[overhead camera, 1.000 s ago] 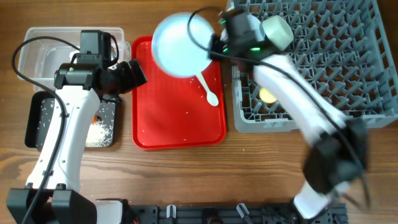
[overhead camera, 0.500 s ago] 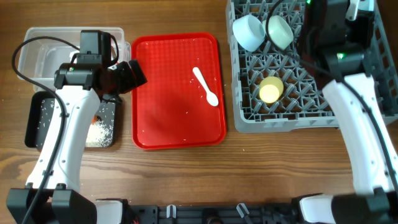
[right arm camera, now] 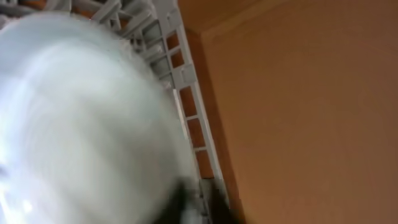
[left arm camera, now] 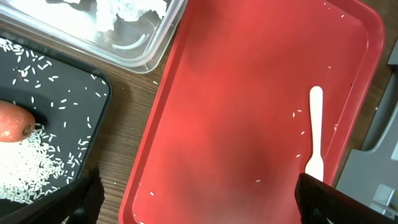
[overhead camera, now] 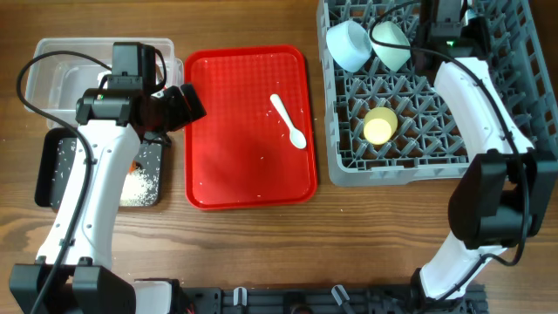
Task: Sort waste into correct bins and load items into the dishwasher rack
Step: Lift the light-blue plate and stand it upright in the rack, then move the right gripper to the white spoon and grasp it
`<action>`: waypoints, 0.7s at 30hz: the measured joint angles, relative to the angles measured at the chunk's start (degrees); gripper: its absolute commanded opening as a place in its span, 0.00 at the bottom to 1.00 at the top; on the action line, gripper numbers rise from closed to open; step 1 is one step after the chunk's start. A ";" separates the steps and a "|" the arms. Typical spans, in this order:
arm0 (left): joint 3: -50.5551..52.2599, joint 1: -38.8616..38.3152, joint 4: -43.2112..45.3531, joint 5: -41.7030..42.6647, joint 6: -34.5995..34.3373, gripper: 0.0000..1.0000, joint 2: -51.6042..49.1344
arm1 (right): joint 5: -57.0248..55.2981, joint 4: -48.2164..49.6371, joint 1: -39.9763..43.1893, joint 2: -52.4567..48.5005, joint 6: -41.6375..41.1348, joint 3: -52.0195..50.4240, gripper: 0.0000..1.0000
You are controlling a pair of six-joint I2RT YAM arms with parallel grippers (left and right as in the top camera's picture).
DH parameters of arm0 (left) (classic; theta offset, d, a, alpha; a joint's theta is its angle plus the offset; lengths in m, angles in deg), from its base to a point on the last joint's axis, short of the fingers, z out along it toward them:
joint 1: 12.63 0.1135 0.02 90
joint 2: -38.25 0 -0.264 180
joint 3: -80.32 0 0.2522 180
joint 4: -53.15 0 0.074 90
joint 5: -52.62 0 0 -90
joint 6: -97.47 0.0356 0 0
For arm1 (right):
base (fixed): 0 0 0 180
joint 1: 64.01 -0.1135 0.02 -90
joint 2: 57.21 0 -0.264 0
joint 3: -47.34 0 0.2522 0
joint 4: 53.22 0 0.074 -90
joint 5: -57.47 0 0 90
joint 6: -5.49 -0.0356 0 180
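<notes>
Pale blue and smeared across about the left half of the right wrist view: the light blue plate [right arm camera: 81, 124], close beside the wall of the grey dishwasher rack [right arm camera: 181, 81]. Judged step: seating that plate among the pegs at the rack's far edge.

To do it well:
- Keep the plate on edge.
- Lower its rim into a free row clear of the light blue bowl [overhead camera: 347, 44] and pale green bowl [overhead camera: 392, 45].
- Let go only once propped by pegs on both sides.
- Draw straight up and away, so as not to tip it over.
- Leave space near the yellow cup [overhead camera: 377, 128] for the white plastic spoon [overhead camera: 288, 120], lying on the red tray [overhead camera: 209, 174].

Right tool [overhead camera: 442, 24]: cannot tell whether clamped on the plate or released. Fingers lost in the blur, and from overhead buried under the wrist. Plate itself not to be found from above, perhaps hidden beneath the arm or cut off at the top edge.

Left tool [left arm camera: 199, 199]: spread wide, empty, hovering at the red tray's edge, beside the black tray [left arm camera: 62, 81] with rice [left arm camera: 25, 180] and carrot [left arm camera: 12, 121].
</notes>
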 measured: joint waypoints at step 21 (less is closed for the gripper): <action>0.00 0.00 0.15 -0.02 0.00 1.00 0.00 | 67.91 -20.00 -28.46 8.09 -26.84 -1.99 0.84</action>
